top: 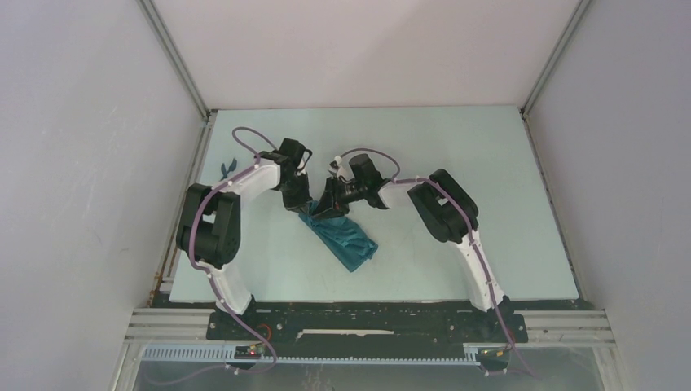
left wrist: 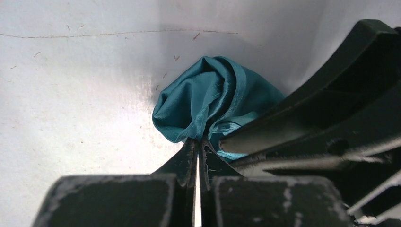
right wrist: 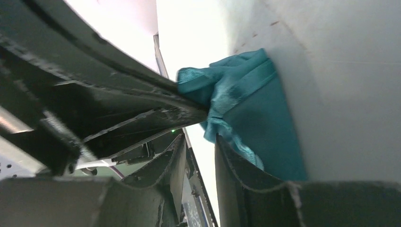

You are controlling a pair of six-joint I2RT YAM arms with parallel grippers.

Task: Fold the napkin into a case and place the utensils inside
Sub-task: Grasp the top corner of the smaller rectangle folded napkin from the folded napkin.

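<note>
Far left: a small blue-green item (top: 227,168) lies near the table's (top: 489,163) left edge, right beside the left arm. It is too small to identify, and no utensils can be confirmed anywhere.

Left gripper (top: 295,201): clenched. In its wrist view the fingertips meet with no gap and pinch a gathered fold at the upper-left end of the napkin (top: 349,242).

Right gripper (top: 329,202): just beside the left one, at the same end of the cloth. Its jaws stand apart, with bright background showing through the gap. The cloth lies against the outer side of one finger (right wrist: 246,184) and is not clamped between the two. Judged released.

Napkin: on the table at centre, bunched into a narrow, creased oblong. Its long axis runs diagonally from the two grippers at upper left down toward the near right. That far end lies free on the surface, closer to the right arm's base.

Assessment: only the left gripper has hold, and only at one end. The bundle extends away from both grippers along one line toward the right arm's side. The right arm is therefore the better placed to work along that axis or take the free end. The bundle looks crumpled rather than neatly folded, so the folding step is judged incomplete.
</note>
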